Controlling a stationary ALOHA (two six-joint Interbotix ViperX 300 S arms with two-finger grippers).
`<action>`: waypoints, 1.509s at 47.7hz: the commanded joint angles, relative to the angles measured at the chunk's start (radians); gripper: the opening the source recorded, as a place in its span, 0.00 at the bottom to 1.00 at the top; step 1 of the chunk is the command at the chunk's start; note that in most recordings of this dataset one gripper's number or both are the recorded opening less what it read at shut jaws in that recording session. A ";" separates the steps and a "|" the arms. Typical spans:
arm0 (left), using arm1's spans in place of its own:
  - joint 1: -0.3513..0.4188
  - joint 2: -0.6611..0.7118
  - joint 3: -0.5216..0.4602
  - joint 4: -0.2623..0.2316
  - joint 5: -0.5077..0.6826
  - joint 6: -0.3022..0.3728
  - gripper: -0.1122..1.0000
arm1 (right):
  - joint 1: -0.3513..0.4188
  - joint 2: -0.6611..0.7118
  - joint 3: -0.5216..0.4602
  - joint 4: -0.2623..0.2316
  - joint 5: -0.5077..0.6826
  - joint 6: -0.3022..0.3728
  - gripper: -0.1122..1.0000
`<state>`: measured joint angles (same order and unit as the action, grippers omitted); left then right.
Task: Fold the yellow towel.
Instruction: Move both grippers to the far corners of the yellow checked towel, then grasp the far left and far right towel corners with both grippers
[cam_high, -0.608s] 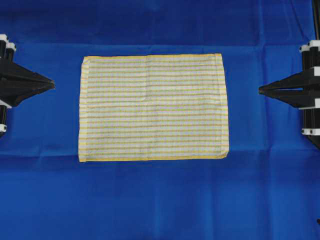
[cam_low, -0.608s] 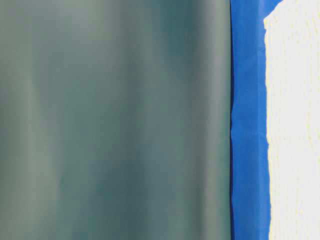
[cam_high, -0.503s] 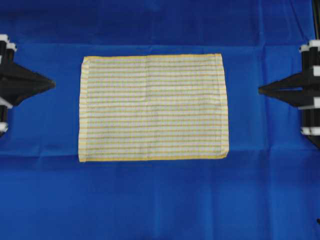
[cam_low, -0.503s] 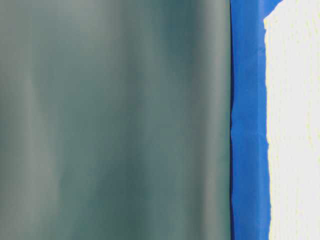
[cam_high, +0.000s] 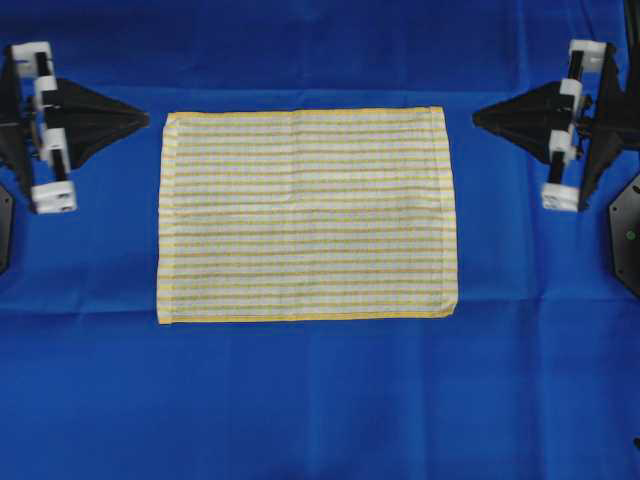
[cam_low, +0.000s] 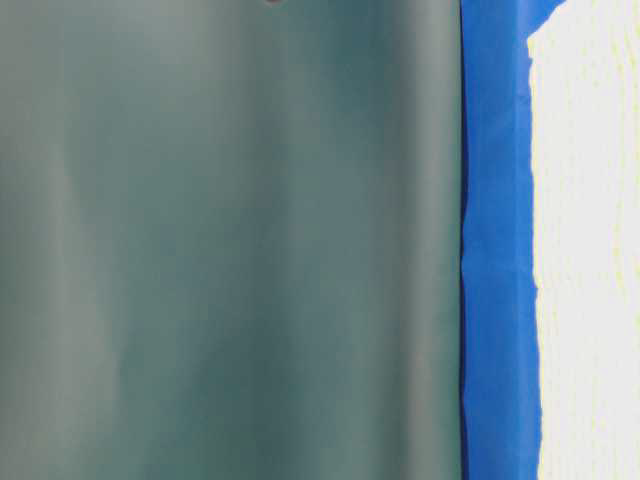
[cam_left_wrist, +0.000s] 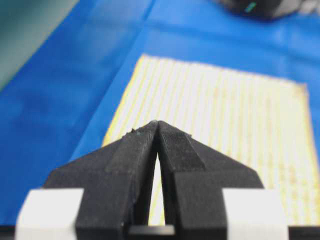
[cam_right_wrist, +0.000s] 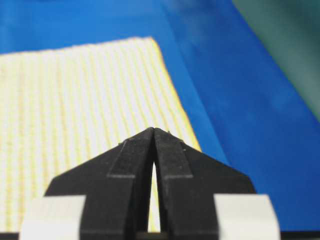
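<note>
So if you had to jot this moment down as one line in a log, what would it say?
yellow towel: flat, unfolded | left gripper: shut, empty, off towel's far-left corner | right gripper: shut, empty, off far-right corner

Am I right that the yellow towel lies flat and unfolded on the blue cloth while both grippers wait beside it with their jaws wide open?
Not quite: the overhead view shows the yellow towel flat, but both wrist views show left gripper and right gripper shut.

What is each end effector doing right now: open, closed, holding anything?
Left end effector: closed, holding nothing, short of the towel.
Right end effector: closed, holding nothing, beside the towel's other end.
</note>
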<state>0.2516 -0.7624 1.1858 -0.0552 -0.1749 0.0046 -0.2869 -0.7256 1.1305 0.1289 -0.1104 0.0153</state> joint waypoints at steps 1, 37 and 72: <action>0.031 0.055 -0.009 -0.003 -0.005 0.002 0.11 | -0.041 0.048 -0.029 0.011 0.002 0.002 0.11; 0.210 0.571 0.012 0.003 -0.256 0.006 0.64 | -0.207 0.617 -0.083 0.023 -0.175 0.000 0.71; 0.258 0.805 -0.031 0.002 -0.328 0.005 0.12 | -0.206 0.746 -0.101 0.037 -0.219 -0.003 0.15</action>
<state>0.5047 0.0430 1.1628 -0.0522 -0.5062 0.0092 -0.4985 0.0276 1.0370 0.1626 -0.3221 0.0138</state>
